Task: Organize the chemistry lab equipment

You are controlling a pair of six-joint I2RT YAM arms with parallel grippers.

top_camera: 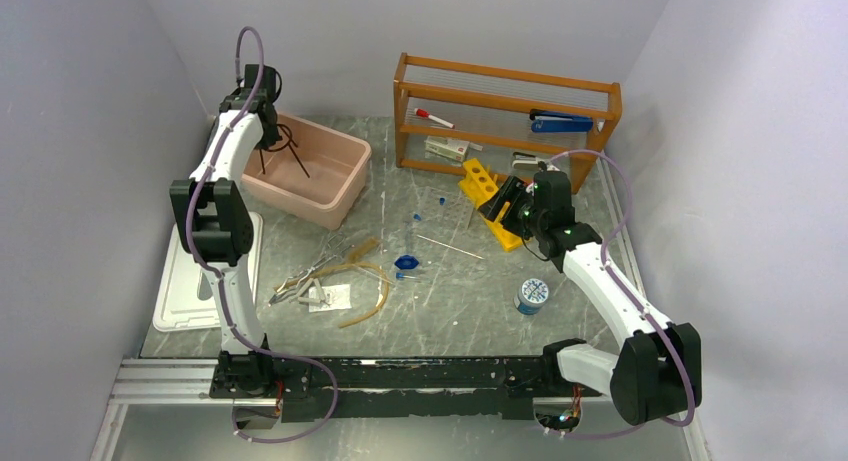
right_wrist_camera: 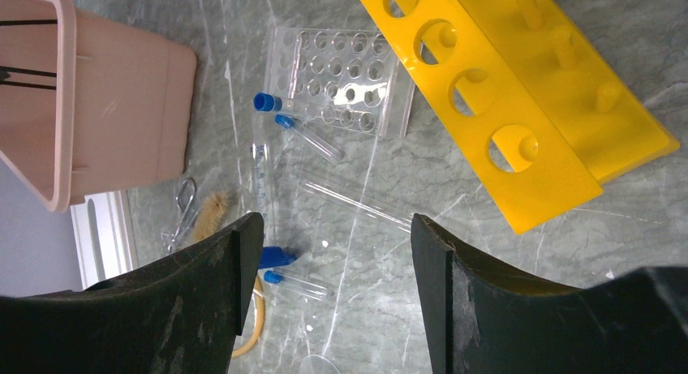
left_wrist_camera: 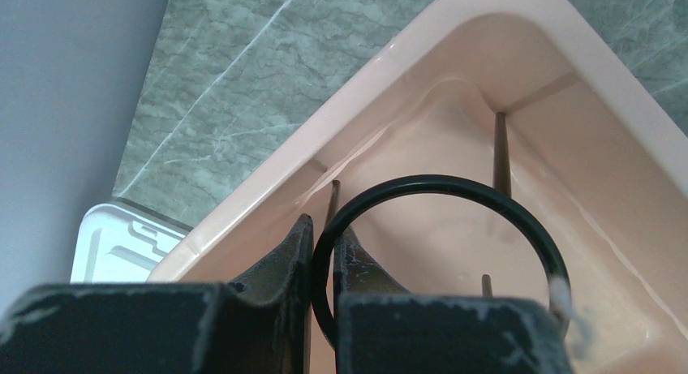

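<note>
My left gripper [top_camera: 266,116] [left_wrist_camera: 324,228] is shut on the rim of the black wire ring stand [top_camera: 297,161] [left_wrist_camera: 438,182]. It holds the stand inside the pink tub [top_camera: 335,196] [left_wrist_camera: 389,106], legs pointing down; whether they touch the bottom I cannot tell. My right gripper [top_camera: 505,196] [right_wrist_camera: 333,228] hangs open and empty above the table by the yellow rack [top_camera: 480,181] [right_wrist_camera: 519,90]. Blue-capped tubes [right_wrist_camera: 307,137] [right_wrist_camera: 296,283] and a thin glass rod [top_camera: 450,247] lie under it. Silvery tongs [top_camera: 305,276] and tan tubing [top_camera: 372,286] lie at mid-table.
A wooden shelf [top_camera: 505,106] at the back holds a red-capped marker [top_camera: 433,118] and a blue stapler [top_camera: 560,123]. A clear tube rack [right_wrist_camera: 337,82] lies next to the yellow rack. A white tray [top_camera: 185,291] sits at the left edge, a round tin [top_camera: 532,295] near the right arm.
</note>
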